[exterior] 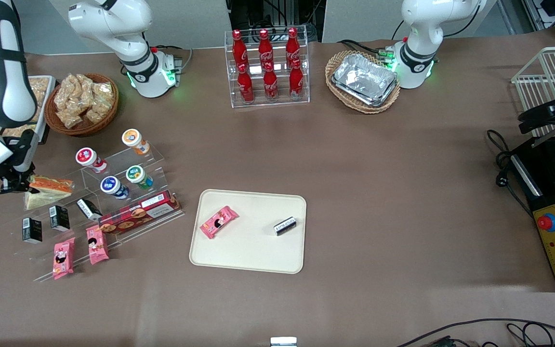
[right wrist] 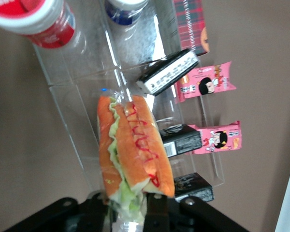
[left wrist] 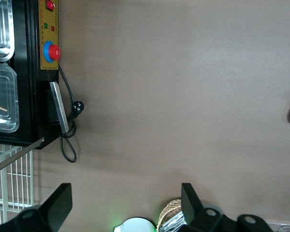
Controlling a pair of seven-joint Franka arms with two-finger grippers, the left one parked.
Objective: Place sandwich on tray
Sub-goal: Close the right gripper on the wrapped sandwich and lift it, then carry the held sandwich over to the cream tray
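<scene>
At the left edge of the front view, the gripper (exterior: 17, 185) is closed on one end of the sandwich (exterior: 48, 189), which is above the clear display steps (exterior: 113, 202), so it can be carried to the tray (exterior: 248, 250) at lower centre. The sandwich shows orange-red filling, green lettuce and clear wrap.

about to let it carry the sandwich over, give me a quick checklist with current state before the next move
1. Claw shut on the sandwich, by the clear display stand: ok.
2. Sandwich off the stand: cannot tell.
3. Bare room on the tray between the pink snack packet and the small black box: ok.
4. Yogurt cups stand close to the sandwich along the way to the tray: not ok.
5. Wrapper intact: cannot tell.
</scene>
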